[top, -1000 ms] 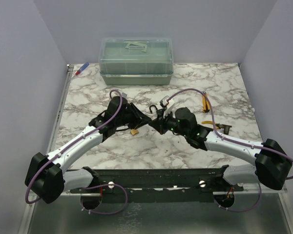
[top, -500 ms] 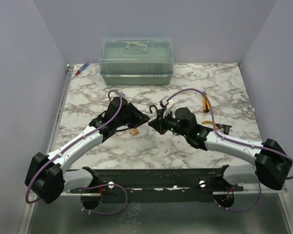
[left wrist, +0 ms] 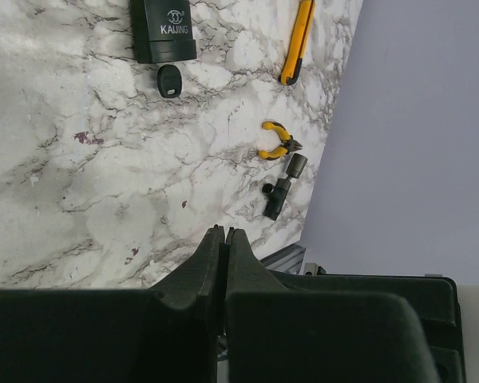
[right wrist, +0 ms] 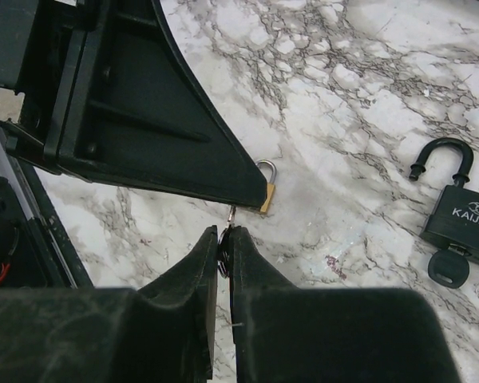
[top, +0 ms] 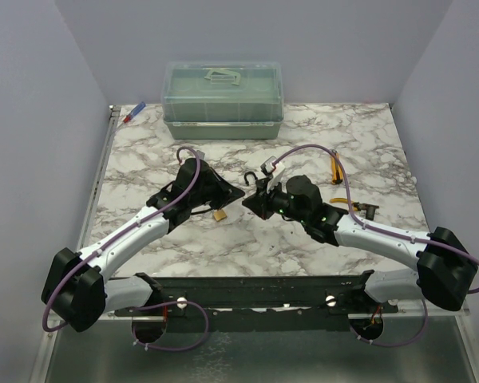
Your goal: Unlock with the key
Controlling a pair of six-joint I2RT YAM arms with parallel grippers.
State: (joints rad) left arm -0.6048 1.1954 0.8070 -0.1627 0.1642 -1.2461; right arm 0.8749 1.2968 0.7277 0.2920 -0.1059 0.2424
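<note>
**A:** Top view, quick. Where's everything?

**B:** The arms meet mid-table (top: 327,128). The left gripper (top: 238,194) and right gripper (top: 250,201) are tip to tip, almost touching. The brass padlock (top: 220,215) lies flat well below the left tip, on the near side. The key is too small to spot here. The green box (top: 223,100) is at the back, well apart.

**A:** Left wrist?

**B:** The left gripper (left wrist: 225,233) is pinched fully together, with nothing visible between the fingers. The brass padlock isn't in this view. The black padlock (left wrist: 164,32) lies farther out with the other key (left wrist: 169,80), black-headed, at its base. The yellow cutter (left wrist: 297,44) and pliers (left wrist: 278,142) are beyond it.

**A:** Right wrist?

**B:** The right gripper (right wrist: 226,234) is clamped on the key (right wrist: 232,215). The head is buried between the fingers and the thin blade pokes out toward the left fingertips, high above the brass padlock (right wrist: 267,191). The left fingertips sit right at that blade; I can't tell if they touch it. The black padlock (right wrist: 459,219) is off to the right with one shackle leg out, so it looks already open. The other key (right wrist: 449,270) is at its base.

**A:** Step?

**B:** I'd say it's passing the key between the grippers in mid-air, and insertion isn't done yet.

**A:** Next move?

**B:** The padlock looks loose on the table, and the left gripper isn't gripping it. It probably needs pinning or holding first. Then the blade has to line up squarely with the keyway, push in and twist. Otherwise the lock likely skids away.
</note>
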